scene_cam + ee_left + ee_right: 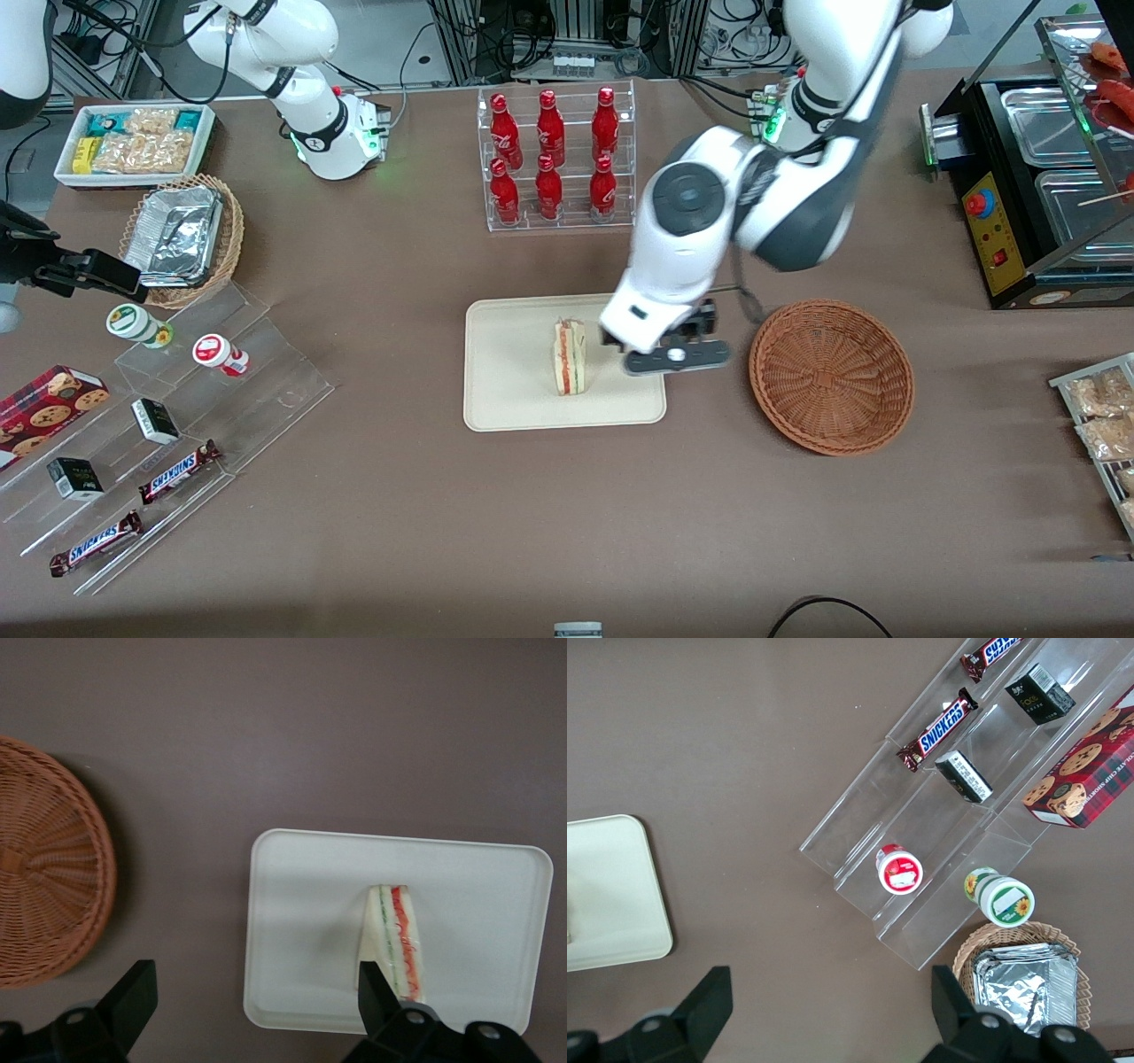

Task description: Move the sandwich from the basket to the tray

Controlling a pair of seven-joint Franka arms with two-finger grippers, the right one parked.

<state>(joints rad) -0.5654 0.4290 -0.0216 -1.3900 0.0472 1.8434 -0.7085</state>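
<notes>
The left arm's gripper (255, 997) hangs with its two dark fingers (133, 997) spread wide apart and nothing between them. It holds nothing and touches nothing. In the wrist view one fingertip shows over bare brown tablecloth between the basket and the tray, and the other overlaps the tray's rim close to the sandwich; from this angle it cannot be told whether that tip is just above the rim or well above it.

The sandwich (570, 357) stands on its edge on the tray (514, 363), just beside the gripper (675, 353), toward the parked arm's end of the table. Its cut face shows red, orange and green filling layers between pale bread. In the front view the gripper sits over the tray's edge nearest the basket, above the sandwich's level.

The basket (831, 377), a round reddish-brown wicker bowl, lies near the gripper toward the working arm's end of the table, a strip of tablecloth apart from the tray. Nothing lies in it.

In the wrist view the sandwich (396, 939) rests inside the tray (301, 904), and the basket (49, 873) shows only part of its rim and woven inside.
</notes>
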